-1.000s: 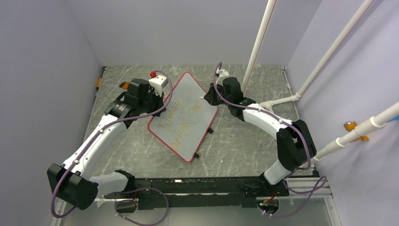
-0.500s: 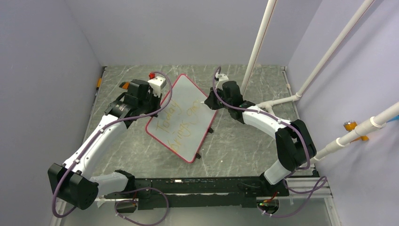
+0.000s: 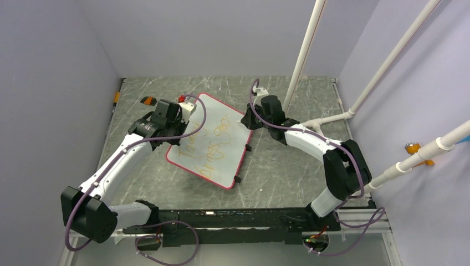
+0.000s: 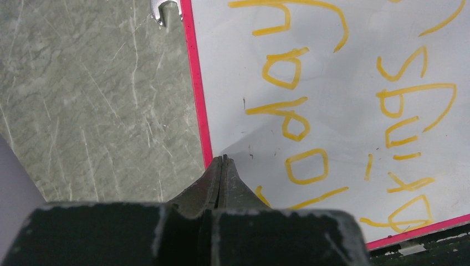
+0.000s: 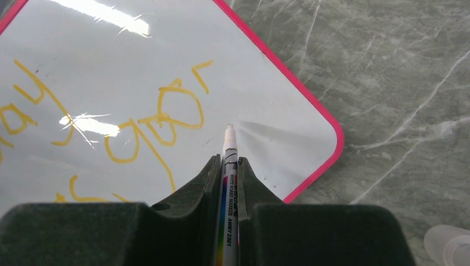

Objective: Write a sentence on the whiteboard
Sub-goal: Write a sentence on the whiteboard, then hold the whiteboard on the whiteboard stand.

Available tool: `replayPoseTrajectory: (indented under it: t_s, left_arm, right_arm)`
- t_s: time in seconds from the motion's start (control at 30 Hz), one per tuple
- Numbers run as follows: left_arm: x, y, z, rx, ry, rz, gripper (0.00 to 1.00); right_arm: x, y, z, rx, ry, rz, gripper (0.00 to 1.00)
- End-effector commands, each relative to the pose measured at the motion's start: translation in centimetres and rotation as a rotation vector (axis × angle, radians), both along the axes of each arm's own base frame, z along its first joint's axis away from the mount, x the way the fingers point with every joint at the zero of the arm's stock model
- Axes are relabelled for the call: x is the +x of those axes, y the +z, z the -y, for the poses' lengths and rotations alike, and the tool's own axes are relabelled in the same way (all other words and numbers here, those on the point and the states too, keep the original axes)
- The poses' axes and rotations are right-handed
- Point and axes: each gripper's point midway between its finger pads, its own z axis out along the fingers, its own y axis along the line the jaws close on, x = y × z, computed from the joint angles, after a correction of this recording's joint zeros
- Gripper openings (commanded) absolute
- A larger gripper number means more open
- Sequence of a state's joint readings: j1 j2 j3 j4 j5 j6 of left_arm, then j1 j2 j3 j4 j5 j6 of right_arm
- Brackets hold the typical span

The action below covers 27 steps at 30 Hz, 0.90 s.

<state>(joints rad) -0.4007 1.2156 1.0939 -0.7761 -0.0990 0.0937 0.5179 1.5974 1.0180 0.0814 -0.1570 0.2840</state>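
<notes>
The whiteboard (image 3: 228, 162), white with a pink frame, lies at a slant on the table's middle. The sentence (image 3: 214, 138) is orange-yellow handwriting in two lines, also seen in the left wrist view (image 4: 288, 119) and the right wrist view (image 5: 161, 119). My left gripper (image 3: 179, 133) is shut, its tips (image 4: 224, 159) resting on the whiteboard (image 4: 343, 66) just inside its pink left edge. My right gripper (image 3: 245, 118) is shut on a white marker (image 5: 229, 166). The marker's tip sits at the whiteboard (image 5: 266, 94) surface, right of the last written word.
Two black clips (image 3: 238, 178) stick out from the board's right long edge. The end of a white pipe shows right of the board. An orange-tipped object (image 3: 147, 100) lies at the back left. White pipes (image 3: 302, 55) rise at the back right.
The whiteboard has slid left and turned a little. My left gripper has moved nearer along its left edge. My right gripper with the marker has moved slightly down.
</notes>
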Motion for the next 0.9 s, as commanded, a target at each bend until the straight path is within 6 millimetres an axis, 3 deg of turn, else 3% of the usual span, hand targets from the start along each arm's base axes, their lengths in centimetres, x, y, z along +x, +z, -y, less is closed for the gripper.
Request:
replayPoseTrajectory:
  t_s: [0.0,0.07,0.3,0.5,0.87]
  left_arm:
    - [-0.1,0.8,-0.4,0.008,0.001,0.029,0.00]
    - [-0.1,1.2,-0.2,-0.008,-0.006,0.039,0.01]
    - [-0.1,3.0,1.7,-0.108,-0.075,0.069,0.29]
    - [0.4,4.7,3.4,-0.193,-0.115,0.097,0.48]
    - [4.2,7.2,4.9,-0.250,-0.105,0.094,0.63]
  right_arm:
    - [1.1,1.1,-0.5,0.015,-0.002,0.036,0.00]
    - [1.0,0.7,-0.5,0.016,0.000,0.024,0.00]
    - [0.2,-0.7,-0.1,0.011,-0.010,-0.007,0.00]
    - [-0.3,-0.2,0.3,0.018,-0.016,-0.001,0.00]
    - [-1.7,1.3,1.5,0.018,-0.036,0.027,0.00]
